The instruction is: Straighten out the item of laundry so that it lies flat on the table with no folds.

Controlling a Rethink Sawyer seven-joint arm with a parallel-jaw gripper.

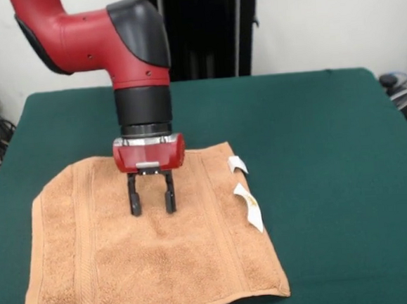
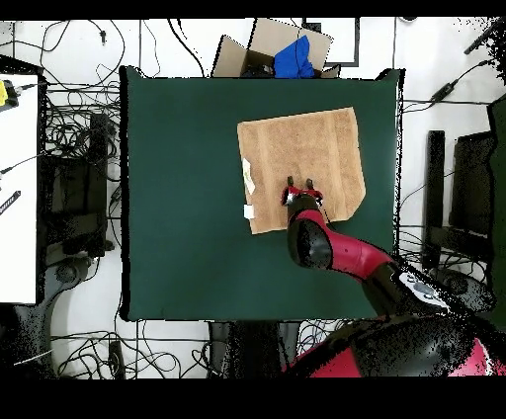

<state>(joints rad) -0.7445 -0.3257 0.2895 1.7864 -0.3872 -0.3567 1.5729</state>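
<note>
The orange-tan terry towel point(image 1: 148, 255) lies spread on the dark green table point(image 1: 317, 157), near its front edge in the front view. It looks mostly flat, with woven border bands and two small white tags point(image 1: 248, 205) on its right edge. Its far left corner looks cut off at a slant. In the overhead view the towel point(image 2: 296, 148) lies at the far side of the table point(image 2: 178, 198). My gripper point(image 1: 151, 202) hangs at a slant over the towel's far part, fingers point(image 1: 134, 200) open, tips at or just above the cloth, holding nothing. It also shows in the overhead view point(image 2: 299, 185).
A cardboard box with a blue item point(image 2: 282, 54) sits past the table's far edge in the overhead view. Cables and dark equipment point(image 2: 79, 188) lie on the floor around the table. The black pedestal point(image 1: 204, 29) stands behind the table.
</note>
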